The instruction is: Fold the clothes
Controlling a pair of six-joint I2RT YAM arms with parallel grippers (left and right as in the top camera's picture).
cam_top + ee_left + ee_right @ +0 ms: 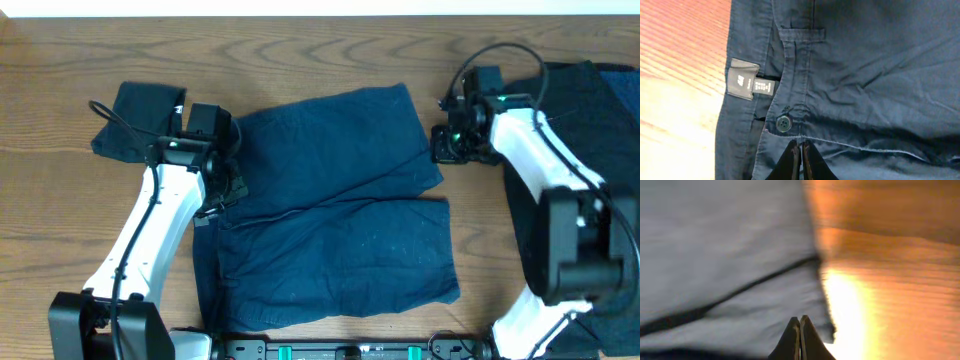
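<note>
**A:** So, how far along is my folding?

**B:** Barely begun, I'd judge. Your wide navy blue cotton shorts [330,215] lie spread flat at centre, unfolded. A rumpled black fabric heap [600,130] waits at three o'clock, and a small dark folded cloth [135,125] sits at ten. Your left gripper [799,156], tips pressed together, is at the waistband [740,136]. Your right gripper [800,336], likewise closed, is at the shorts' two-o'clock corner.

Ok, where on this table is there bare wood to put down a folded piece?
Bare wood: the far strip behind the navy shorts, the near-left corner beside the left arm, and the gap between the shorts and the right-hand black garment. The centre and right side are crowded.
</note>
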